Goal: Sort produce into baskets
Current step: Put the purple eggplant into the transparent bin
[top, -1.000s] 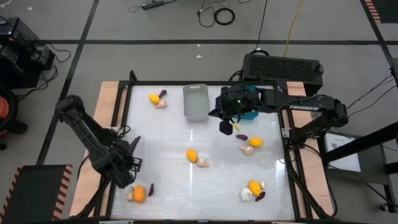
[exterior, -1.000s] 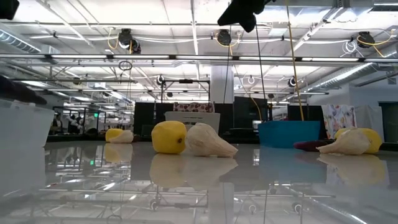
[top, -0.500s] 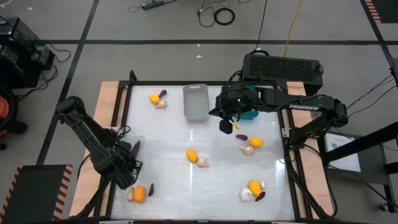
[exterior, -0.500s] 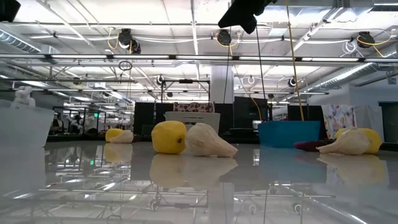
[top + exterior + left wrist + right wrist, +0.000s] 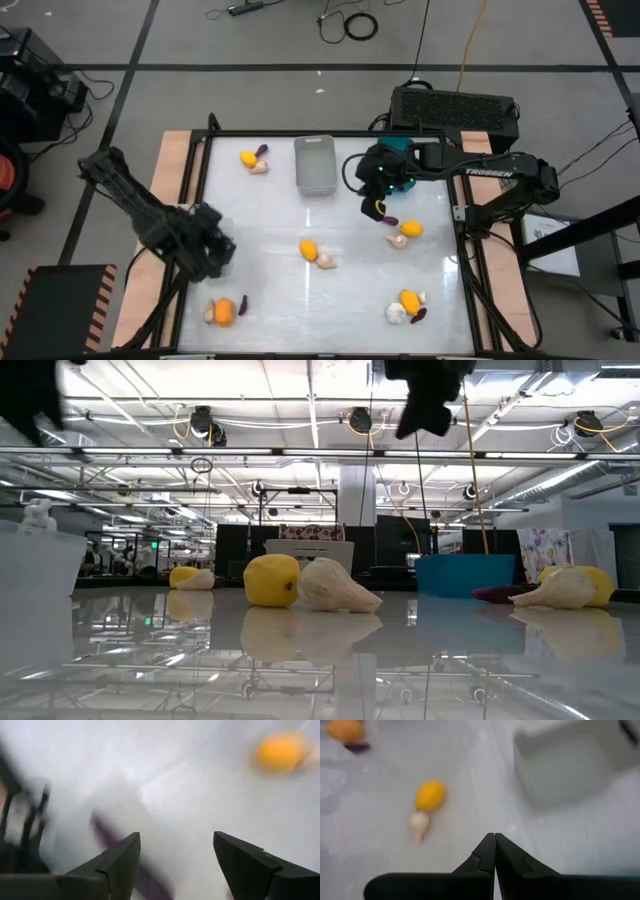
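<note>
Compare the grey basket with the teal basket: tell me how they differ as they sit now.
The grey basket is pale and lies fully open to the high view; the teal basket is blue-green and mostly hidden under the right arm. The grey basket sits near the table's middle far edge, the teal basket further toward the right side. The right gripper, fingers shut, hangs beside the teal basket, not the grey one. Both are small rectangular bins.

High view straight down over whole table; low view level at tabletop, close to lemon, facing room; wrist views angled down at tabletop; right wrist shares that lemon
</note>
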`<state>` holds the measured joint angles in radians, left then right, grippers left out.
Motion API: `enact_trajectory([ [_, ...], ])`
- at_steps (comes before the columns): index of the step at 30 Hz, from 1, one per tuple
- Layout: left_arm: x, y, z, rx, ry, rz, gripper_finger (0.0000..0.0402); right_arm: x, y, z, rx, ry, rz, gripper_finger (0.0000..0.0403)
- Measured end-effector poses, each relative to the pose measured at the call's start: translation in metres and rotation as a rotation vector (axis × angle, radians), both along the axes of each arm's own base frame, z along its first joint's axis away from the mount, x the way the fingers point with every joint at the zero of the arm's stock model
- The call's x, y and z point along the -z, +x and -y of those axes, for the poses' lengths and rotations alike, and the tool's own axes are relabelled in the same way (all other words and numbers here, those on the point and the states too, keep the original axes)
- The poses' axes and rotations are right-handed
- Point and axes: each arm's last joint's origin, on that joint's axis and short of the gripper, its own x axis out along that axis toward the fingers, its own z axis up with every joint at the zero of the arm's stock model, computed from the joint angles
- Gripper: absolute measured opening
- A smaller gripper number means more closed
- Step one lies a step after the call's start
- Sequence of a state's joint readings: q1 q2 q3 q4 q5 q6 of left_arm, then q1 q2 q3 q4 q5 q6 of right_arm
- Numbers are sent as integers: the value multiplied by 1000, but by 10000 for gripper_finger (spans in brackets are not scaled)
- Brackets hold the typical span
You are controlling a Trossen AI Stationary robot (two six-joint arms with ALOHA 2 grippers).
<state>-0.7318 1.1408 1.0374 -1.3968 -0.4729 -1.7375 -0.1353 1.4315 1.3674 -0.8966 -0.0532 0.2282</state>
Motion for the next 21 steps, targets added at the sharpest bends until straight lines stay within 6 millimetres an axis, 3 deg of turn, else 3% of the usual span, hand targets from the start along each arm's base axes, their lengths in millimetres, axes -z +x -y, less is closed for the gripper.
enact_trajectory([
  [5, -16, 7, -30, 51, 129, 133, 258, 8, -13, -2, 89, 5, -160, 26],
  [10, -29, 29, -52, 176, 237, 216, 257, 17, -18, 3, 176, 37, -237, 92],
  [16, -46, 62, -70, 382, 306, 361, 257, 57, -27, 2, 187, 50, -357, 193],
  [21, -63, 76, -81, 474, 385, 528, 257, 93, -33, 1, 214, 65, -400, 261],
])
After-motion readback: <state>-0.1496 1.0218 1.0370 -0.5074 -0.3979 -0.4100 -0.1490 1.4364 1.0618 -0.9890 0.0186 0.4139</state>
